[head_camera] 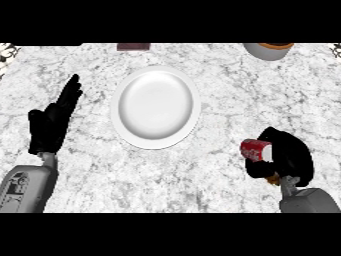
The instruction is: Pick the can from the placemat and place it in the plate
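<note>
At lower right of the tabletop [202,175]: one red can [253,149], tipped toward horizontal, held in the right hand [289,155], whose fingers curl round it; only part of the can shows beyond the fingers. No placemat is visible.

Plate [156,107]: white, round, nothing in it, up and left of the can, apart from it.

Left hand [53,120]: at the left edge, fingers straight and up, resting, holding nothing.

Risks, as judged: can, being tilted, may roll off the plate once released; a low carry may knock the plate's near rim and shift it.

Far edge: a brown object [134,47]; a grey bowl [267,50].
</note>
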You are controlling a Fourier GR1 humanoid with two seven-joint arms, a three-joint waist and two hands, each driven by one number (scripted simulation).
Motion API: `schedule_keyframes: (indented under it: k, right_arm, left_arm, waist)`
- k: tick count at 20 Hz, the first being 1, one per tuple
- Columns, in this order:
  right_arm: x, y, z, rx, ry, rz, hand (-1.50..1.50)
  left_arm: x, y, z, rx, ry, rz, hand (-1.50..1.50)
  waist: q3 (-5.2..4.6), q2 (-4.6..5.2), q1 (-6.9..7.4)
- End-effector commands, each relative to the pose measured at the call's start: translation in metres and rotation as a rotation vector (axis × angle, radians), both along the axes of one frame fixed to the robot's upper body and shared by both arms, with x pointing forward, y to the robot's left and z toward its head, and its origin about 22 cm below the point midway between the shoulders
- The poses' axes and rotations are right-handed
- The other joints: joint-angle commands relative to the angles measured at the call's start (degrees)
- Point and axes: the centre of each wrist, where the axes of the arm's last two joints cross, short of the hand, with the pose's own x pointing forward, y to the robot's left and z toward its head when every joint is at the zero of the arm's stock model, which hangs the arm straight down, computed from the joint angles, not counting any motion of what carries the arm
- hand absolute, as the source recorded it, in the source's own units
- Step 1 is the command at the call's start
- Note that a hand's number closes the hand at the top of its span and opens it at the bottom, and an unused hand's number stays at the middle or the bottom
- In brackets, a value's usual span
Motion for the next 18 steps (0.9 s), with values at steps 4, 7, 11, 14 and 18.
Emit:
schedule_keyframes:
  k: [4, 7, 11, 14, 18]
  right_arm:
    - [-0.025, -0.014, 0.031, -0.093, -0.255, 0.114, 1.5]
    - [-0.03, 0.014, 0.056, -0.078, -0.47, 0.151, 1.5]
    - [-0.024, 0.028, 0.084, -0.055, -0.627, 0.223, 1.5]
    - [-0.027, 0.04, 0.102, -0.01, -0.693, 0.349, 1.5]
    - [-0.015, 0.079, 0.115, 0.074, -0.692, 0.403, 1.5]
  left_arm:
    - [-0.007, -0.012, -0.01, 0.015, -0.006, -0.006, 0.0]
    - [-0.009, -0.002, 0.003, 0.002, 0.022, -0.003, 0.0]
    - [0.004, -0.001, 0.014, 0.01, -0.001, -0.002, 0.0]
    - [0.015, -0.003, 0.019, 0.01, -0.009, -0.011, 0.0]
    - [0.002, -0.003, 0.0, 0.003, 0.006, -0.026, 0.0]
  waist:
    - [0.3, 0.22, -0.44]
    - [0.31, -0.13, -0.11]
    - [0.3, 0.25, 0.1]
    - [0.3, 0.42, -0.06]
    - [0.29, 0.44, 0.53]
